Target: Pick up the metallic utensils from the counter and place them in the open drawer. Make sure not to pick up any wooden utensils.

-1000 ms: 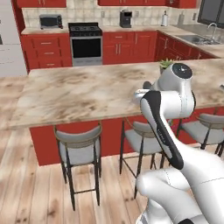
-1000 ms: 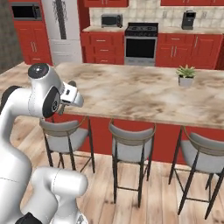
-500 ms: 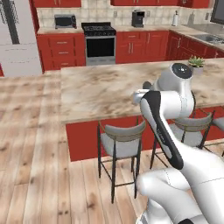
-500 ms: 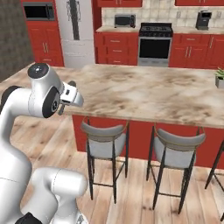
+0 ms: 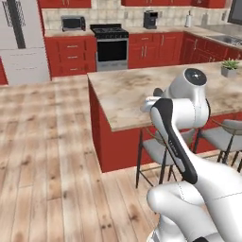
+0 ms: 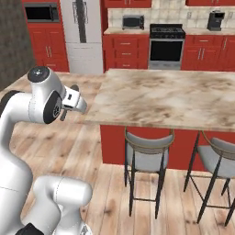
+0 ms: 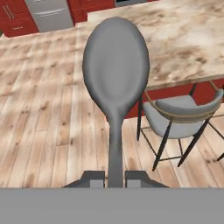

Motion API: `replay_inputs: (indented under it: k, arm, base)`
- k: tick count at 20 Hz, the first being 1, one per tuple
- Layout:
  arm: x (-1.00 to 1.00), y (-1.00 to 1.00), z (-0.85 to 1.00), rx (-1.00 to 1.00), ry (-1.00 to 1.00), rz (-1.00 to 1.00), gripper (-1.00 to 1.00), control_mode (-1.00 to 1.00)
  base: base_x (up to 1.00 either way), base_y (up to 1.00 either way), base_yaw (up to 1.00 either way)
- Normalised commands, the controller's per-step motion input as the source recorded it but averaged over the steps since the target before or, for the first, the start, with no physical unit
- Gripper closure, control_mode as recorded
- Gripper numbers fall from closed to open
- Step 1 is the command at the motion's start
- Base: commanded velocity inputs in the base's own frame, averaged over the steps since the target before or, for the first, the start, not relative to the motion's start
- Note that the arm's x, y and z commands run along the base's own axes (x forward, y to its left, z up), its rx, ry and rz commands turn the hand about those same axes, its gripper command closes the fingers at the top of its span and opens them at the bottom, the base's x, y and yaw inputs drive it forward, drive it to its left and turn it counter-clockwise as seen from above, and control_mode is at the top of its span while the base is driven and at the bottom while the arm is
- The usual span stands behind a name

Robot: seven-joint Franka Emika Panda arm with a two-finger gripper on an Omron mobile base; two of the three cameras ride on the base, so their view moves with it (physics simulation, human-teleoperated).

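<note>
From the left base view my arm is folded up at about 4 o'clock, the marbled counter [image 5: 142,94] running off toward 2 o'clock. Over in the right base view, my wrist sits at 9 o'clock, the counter [image 6: 170,98] just beside it at 3 o'clock. Down the hand view: my claw [image 7: 115,178] is clamped on the handle of the metal spoon [image 7: 115,74], bowl pointing to 12 o'clock. I'd say keep the squeeze firm and the wrist level while I go looking for the drawer, so nothing slips.
</note>
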Motion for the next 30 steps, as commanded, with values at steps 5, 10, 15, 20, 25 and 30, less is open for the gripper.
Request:
replay_inputs:
  k: [5,10,15,20,25,30]
  arm:
    - [0.0,0.0,0.0,0.0,0.0,0.0,1.0,1.0]
    - [0.0,0.0,0.0,0.0,0.0,0.0,1.0,1.0]
    - [0.0,0.0,0.0,0.0,0.0,0.0,1.0,1.0]
    - [0.0,0.0,0.0,0.0,0.0,0.0,1.0,1.0]
    - [0.0,0.0,0.0,0.0,0.0,0.0,1.0,1.0]
    - [0.0,0.0,0.0,0.0,0.0,0.0,1.0,1.0]
  base:
    - [0.37,1.0,-0.24]
    - [0.38,1.0,-0.27]
    - [0.26,1.0,-0.3]
    - [0.28,1.0,-0.35]
    - [0.31,1.0,-0.36]
    - [0.43,1.0,-0.31]
